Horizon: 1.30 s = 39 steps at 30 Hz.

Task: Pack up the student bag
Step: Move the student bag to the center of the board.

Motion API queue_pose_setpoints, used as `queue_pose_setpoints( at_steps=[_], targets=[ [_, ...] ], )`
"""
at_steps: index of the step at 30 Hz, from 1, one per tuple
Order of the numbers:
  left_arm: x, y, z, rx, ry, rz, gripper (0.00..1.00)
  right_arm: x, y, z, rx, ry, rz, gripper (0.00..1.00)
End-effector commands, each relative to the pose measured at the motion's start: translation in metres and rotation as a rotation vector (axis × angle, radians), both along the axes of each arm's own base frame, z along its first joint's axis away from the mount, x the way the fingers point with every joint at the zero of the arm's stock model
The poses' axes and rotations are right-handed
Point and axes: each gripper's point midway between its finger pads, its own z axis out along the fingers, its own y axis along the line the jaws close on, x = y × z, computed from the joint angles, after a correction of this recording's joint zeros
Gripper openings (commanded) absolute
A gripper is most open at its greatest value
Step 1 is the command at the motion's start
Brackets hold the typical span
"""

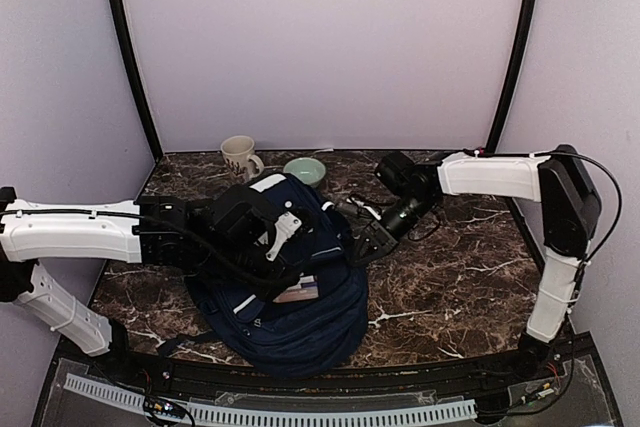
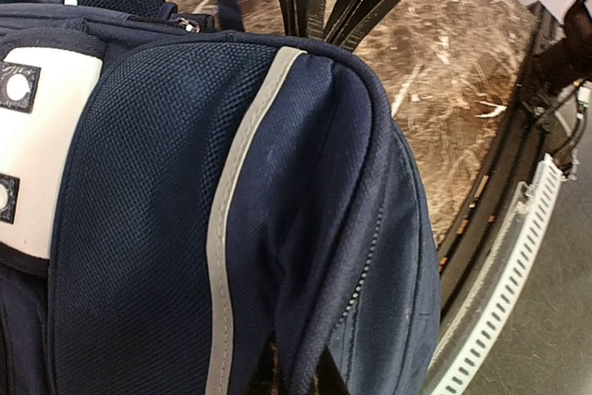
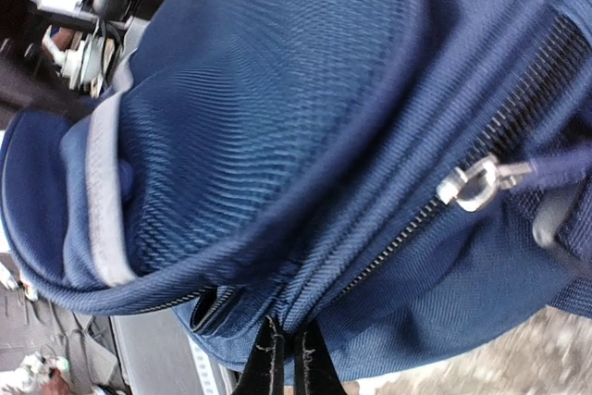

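The student bag (image 1: 300, 317) is a large navy backpack with white patches, lying in the middle of the marble table. My left gripper (image 1: 287, 265) is over its front pocket. In the left wrist view its fingers (image 2: 248, 369) pinch a fold of navy fabric (image 2: 305, 256) beside the grey stripe (image 2: 227, 219). My right gripper (image 1: 362, 244) is at the bag's right edge. In the right wrist view its fingertips (image 3: 270, 365) are closed on a fabric seam (image 3: 305, 307) just below the zipper, with the silver zipper pull (image 3: 474, 183) to the upper right.
A cream mug (image 1: 238, 157) and a pale green bowl (image 1: 304, 170) stand behind the bag near the back wall. A small pink and white flat item (image 1: 297, 292) lies on the bag. The table's front edge has a perforated white rail (image 1: 300, 412).
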Motion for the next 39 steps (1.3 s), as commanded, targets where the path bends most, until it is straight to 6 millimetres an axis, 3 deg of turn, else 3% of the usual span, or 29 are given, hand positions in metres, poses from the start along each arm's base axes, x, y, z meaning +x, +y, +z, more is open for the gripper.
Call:
queue_pose_setpoints(
  at_steps=[1,8,14,18,27,30,31,34,39],
  targets=[
    [0.004,-0.032,0.016,-0.115,-0.034,-0.060,0.00,-0.045,-0.035,0.013,0.013,0.021,0.089,0.00],
    [0.019,-0.082,0.009,-0.121,-0.061,-0.139,0.00,-0.057,-0.069,0.022,0.040,-0.054,0.029,0.00],
    [0.056,-0.122,0.001,-0.053,-0.182,-0.141,0.00,-0.030,-0.090,0.035,0.087,-0.174,-0.109,0.00],
    [0.082,-0.141,0.008,-0.049,-0.276,-0.122,0.00,-0.017,-0.102,0.027,0.061,-0.200,-0.182,0.00],
    [0.105,-0.162,0.023,-0.099,-0.361,-0.182,0.00,-0.016,-0.103,0.016,0.037,-0.195,-0.171,0.00],
    [0.104,-0.162,0.023,-0.087,-0.356,-0.190,0.00,-0.002,-0.111,0.019,-0.014,-0.259,-0.203,0.00],
    [0.102,-0.161,0.025,-0.087,-0.347,-0.194,0.05,0.006,-0.116,0.022,-0.037,-0.292,-0.226,0.01],
    [0.088,-0.155,0.036,-0.114,-0.309,-0.234,0.34,0.028,-0.131,0.040,-0.061,-0.387,-0.298,0.17],
    [0.052,-0.131,0.063,-0.179,-0.285,-0.295,0.51,0.030,-0.146,0.058,-0.084,-0.510,-0.304,0.33]
  ],
)
